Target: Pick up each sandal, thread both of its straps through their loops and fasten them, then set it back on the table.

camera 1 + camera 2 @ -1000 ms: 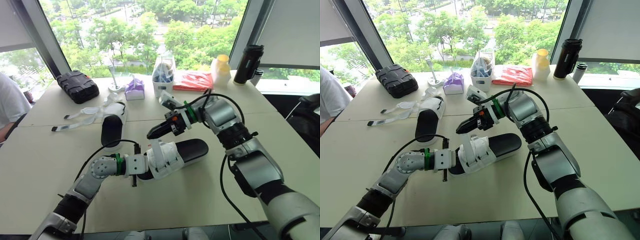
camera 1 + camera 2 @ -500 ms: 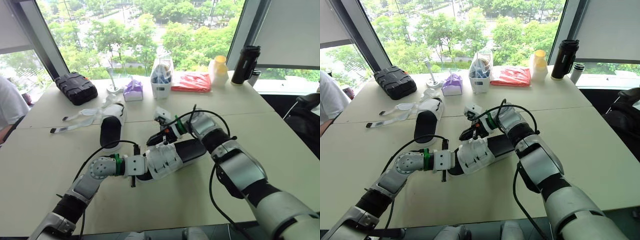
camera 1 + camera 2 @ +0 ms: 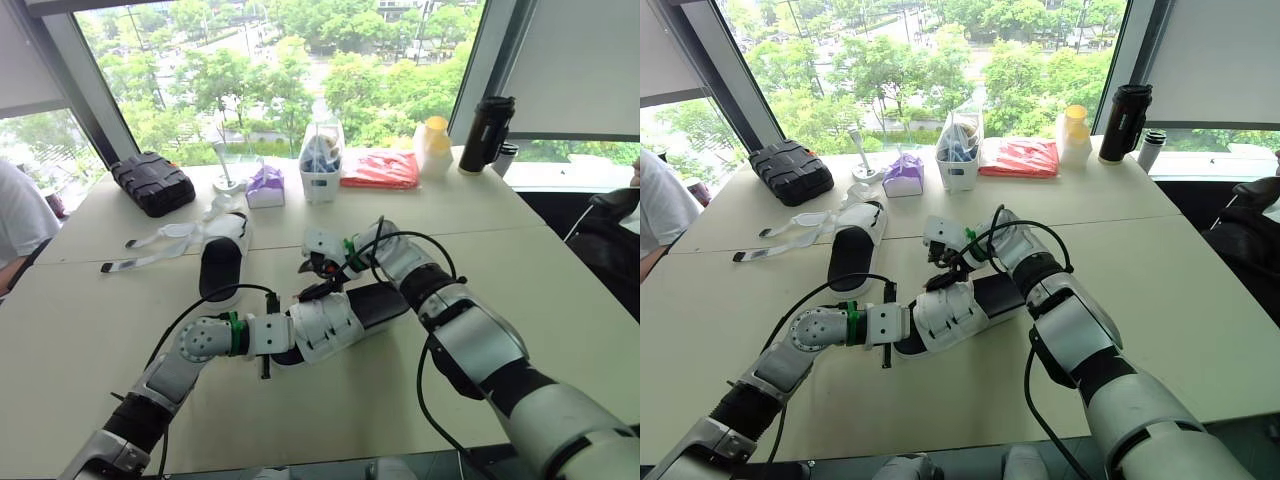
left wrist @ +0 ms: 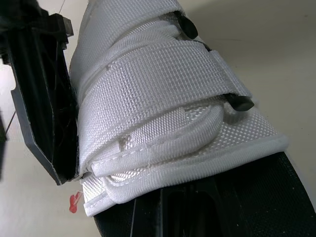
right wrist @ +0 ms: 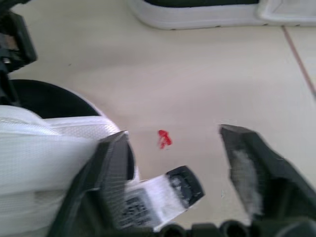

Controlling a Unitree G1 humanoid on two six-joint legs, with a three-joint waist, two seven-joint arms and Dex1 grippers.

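One sandal [image 3: 345, 312], with a black footbed and white straps, lies on the table, and my left gripper [image 3: 288, 336] is shut on its toe end. In the left wrist view both white straps [image 4: 158, 94] lie folded across the upper, beside one black finger [image 4: 44, 94]. My right gripper [image 3: 318, 282] hovers at the straps from the far side and is open. Its wrist view shows a strap tip with a label [image 5: 163, 195] lying loose beside one finger [image 5: 111, 177]. The second sandal [image 3: 222, 258] lies at the left with its loose straps [image 3: 150, 245] spread out.
Along the far edge stand a black case [image 3: 152, 182], a purple item [image 3: 265, 185], a white container [image 3: 322, 165], a red packet [image 3: 382, 168], a yellow-capped bottle [image 3: 432, 145] and a black flask [image 3: 485, 132]. A person's white sleeve [image 3: 20, 220] is at the left.
My right gripper has come down from above the sandal to its straps and has opened, letting go of the strap. The left gripper still holds the sandal.
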